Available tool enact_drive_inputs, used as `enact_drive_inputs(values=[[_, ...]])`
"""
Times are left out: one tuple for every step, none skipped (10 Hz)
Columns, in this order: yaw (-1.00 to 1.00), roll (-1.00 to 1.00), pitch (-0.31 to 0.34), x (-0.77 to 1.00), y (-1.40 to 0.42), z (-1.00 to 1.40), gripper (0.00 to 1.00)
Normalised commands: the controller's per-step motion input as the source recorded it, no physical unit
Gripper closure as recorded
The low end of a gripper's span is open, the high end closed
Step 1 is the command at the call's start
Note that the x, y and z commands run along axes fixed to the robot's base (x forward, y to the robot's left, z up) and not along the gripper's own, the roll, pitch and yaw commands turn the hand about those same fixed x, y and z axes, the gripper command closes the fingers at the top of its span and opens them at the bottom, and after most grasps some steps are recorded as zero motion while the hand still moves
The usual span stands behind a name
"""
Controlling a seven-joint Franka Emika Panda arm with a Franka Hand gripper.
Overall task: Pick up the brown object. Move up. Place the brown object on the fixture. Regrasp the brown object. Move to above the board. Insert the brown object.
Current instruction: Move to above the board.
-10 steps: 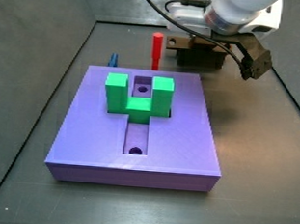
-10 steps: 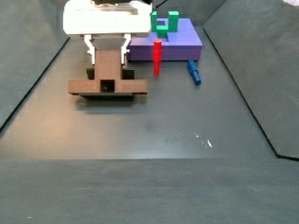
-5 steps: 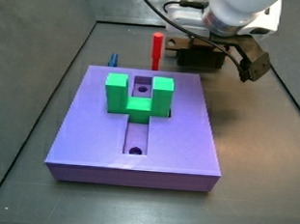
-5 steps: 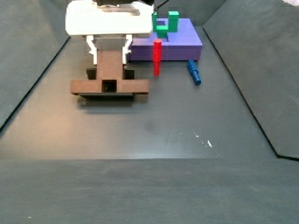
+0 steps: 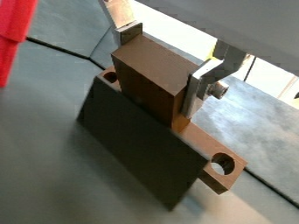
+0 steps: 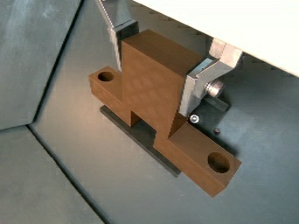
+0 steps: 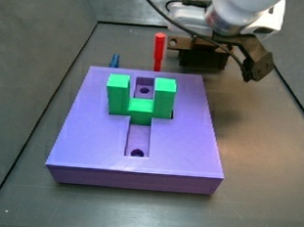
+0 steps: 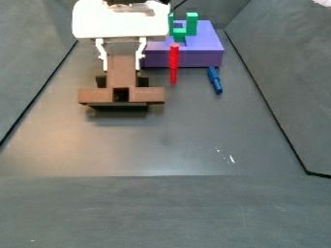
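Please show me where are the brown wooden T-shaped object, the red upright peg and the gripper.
Brown wooden T-shaped object [image 6: 158, 83]: a wrist view, on its raised stem's top face.
Red upright peg [image 8: 173, 61]: a side view, mid-shaft.
Gripper [image 6: 163, 58]: a wrist view, between its fingertips, jaws flanking the stem.

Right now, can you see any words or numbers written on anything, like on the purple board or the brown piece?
None can be read. The board, the brown object, the fixture and the gripper astride the brown object's stem all show plain surfaces, no letters, numbers or signs.
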Motion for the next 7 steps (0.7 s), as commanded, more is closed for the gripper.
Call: enact_drive_inputs(values=[[0.0,0.0,0.0,0.0,0.0,1.4,1.0],[0.09,0.03,0.035,-0.01,0.02,1.4,1.0],[0.08,-0.01,0.024,-0.03,0.02,1.4,1.0],[0.06,0.01,-0.011,-0.02,0.03,1.4,1.0],[0.05,0.02,0.009,-0.01,0.01,1.4,1.0],[0.02,-0.01,0.01,-0.01,0.02,1.4,1.0],[0.01,-0.01,0.009,0.01,0.01,1.4,1.0]])
